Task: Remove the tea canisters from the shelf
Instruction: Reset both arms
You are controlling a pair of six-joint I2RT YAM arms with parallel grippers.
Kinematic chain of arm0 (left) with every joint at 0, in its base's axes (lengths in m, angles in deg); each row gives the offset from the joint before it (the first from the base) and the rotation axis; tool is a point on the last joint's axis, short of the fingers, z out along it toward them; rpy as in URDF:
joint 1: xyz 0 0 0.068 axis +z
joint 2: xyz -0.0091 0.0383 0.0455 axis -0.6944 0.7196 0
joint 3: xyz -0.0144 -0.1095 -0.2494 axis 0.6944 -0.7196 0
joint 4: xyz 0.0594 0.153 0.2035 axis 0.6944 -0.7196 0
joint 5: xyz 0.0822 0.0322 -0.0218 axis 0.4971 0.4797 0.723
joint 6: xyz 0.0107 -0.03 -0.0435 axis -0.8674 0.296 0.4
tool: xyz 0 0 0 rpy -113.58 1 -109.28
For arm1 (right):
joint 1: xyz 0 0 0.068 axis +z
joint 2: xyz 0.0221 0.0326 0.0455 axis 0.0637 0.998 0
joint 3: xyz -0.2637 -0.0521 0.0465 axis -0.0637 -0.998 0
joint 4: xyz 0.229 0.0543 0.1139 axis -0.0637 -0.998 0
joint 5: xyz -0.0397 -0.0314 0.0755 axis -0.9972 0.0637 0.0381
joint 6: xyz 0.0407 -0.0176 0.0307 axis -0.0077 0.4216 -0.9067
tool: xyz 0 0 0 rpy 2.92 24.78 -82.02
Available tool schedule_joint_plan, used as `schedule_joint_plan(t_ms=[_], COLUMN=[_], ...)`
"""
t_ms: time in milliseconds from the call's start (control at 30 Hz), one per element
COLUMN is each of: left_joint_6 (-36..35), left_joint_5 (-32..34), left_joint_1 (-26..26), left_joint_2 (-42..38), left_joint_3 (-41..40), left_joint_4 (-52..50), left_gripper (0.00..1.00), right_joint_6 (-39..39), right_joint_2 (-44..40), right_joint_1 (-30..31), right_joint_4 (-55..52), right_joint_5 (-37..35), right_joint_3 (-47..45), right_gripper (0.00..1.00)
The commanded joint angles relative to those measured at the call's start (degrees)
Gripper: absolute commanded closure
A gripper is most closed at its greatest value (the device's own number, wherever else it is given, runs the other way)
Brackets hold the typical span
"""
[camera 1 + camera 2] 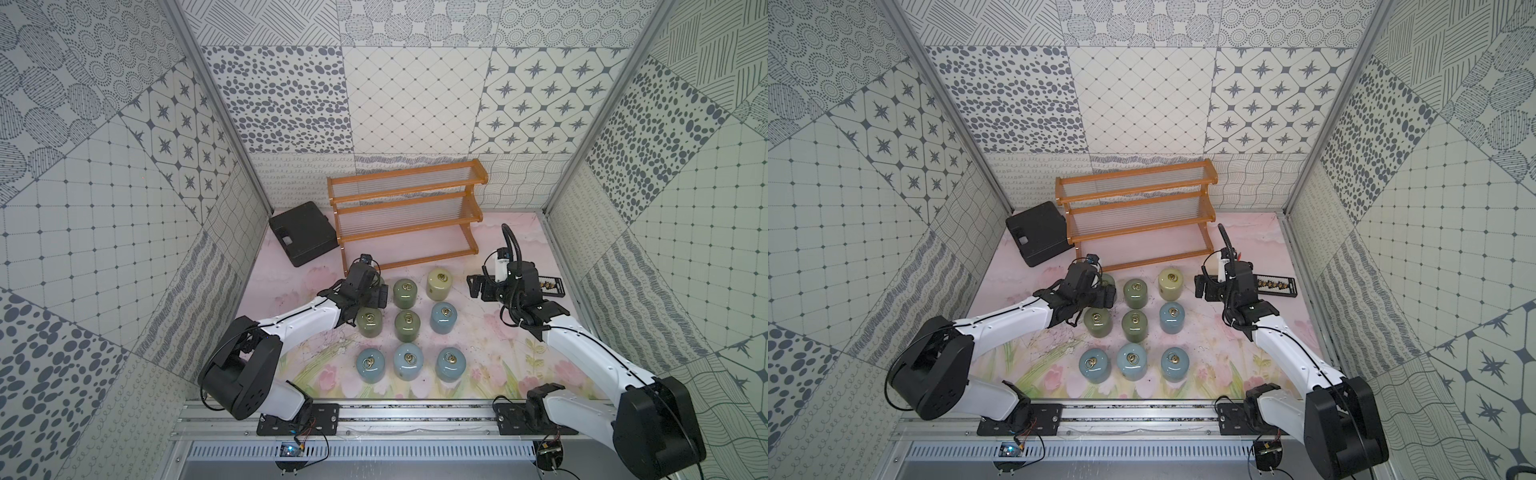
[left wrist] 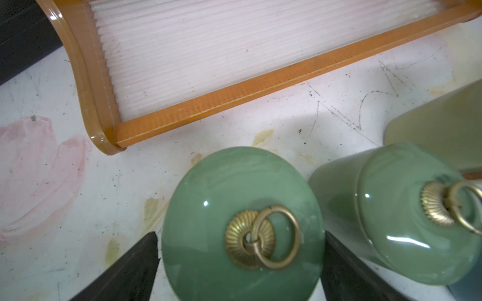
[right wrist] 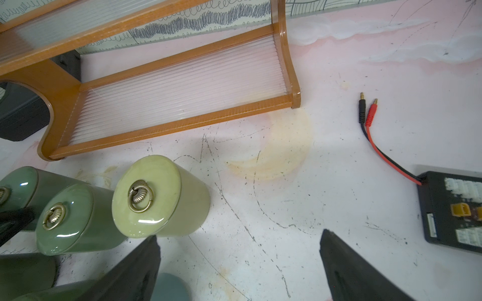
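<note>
All 9 tea canisters (image 1: 407, 325) are seen upright on the worktop (image 1: 490, 345), in front of the shelf (image 1: 411, 262). The left hand (image 2: 241, 234) is spread around a green canister (image 2: 234, 182), ungripped; the right hand (image 3: 240, 234) is held wide, empty.

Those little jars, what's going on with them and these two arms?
The shelf stands bare, and all nine jars sit upright on the table in three rows in front of it. The left tool straddles a green jar in the back row, jaws apart on either side, and the jar stands on the table. The right tool hangs open over bare table beside the yellow jar, holding nothing. The clearing looks done.
</note>
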Motion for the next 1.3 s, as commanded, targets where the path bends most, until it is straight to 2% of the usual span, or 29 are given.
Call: schedule_joint_plan(t_ms=[0,300,500,700,767,833,933,1033,1100,1167,1267], left_joint_6=[-1.13,-1.13,-2.49,-9.32,-11.13,-10.46,-11.34,-9.3,-10.01,-13.1,-15.62], left_joint_5=[3.39,3.1,2.12,5.61,6.07,4.62,3.31,1.54,0.82,-1.21,-2.78], left_joint_1=[-0.07,-0.05,-0.06,0.96,3.74,8.68,15.09,21.15,23.64,24.92,25.63], left_joint_2=[-0.84,-2.35,-7.06,-13.73,-15.09,-16.12,-16.73,-15.54,-13.49,-8.99,-5.64], left_joint_3=[0.26,-0.32,-1.83,-2.66,-3.56,-5.11,-10.53,-15.07,-18.08,-23.48,-23.61], left_joint_4=[-2.46,-2.18,0.82,2.98,3.66,4.68,12.13,18.68,24.5,38.41,45.04], left_gripper=[0.03,0.01,0.0,0.0,0.0,0.0,0.0,0.0,0.0,0.0,0.0], right_joint_6=[-0.05,-0.11,0.93,3.16,3.23,3.12,5.84,8.76,10.72,11.65,11.56], right_joint_2=[0.5,0.23,0.36,2.0,3.13,4.05,5.46,7.45,9.7,12.95,15.98], right_joint_1=[-0.21,-0.21,-0.21,-1.54,-2.41,-4.2,-5.97,-7.59,-8.56,-9.26,-10.18], right_joint_4=[2.57,2.48,1.96,5.35,8.24,9.11,13.54,20.31,27.93,36.26,33.77], right_joint_5=[0.08,-0.32,-3.16,-8.45,-11.2,-11.01,-11.43,-11.37,-10.49,-10.33,-10.16], right_joint_3=[-0.15,-0.04,0.73,-0.23,-1.49,-1.26,-1.83,-4.33,-7.78,-10.77,-7.51], right_gripper=[0.01,0.01,0.01,0.0,0.01,0.0,0.0,0.0,0.0,0.0,0.0])
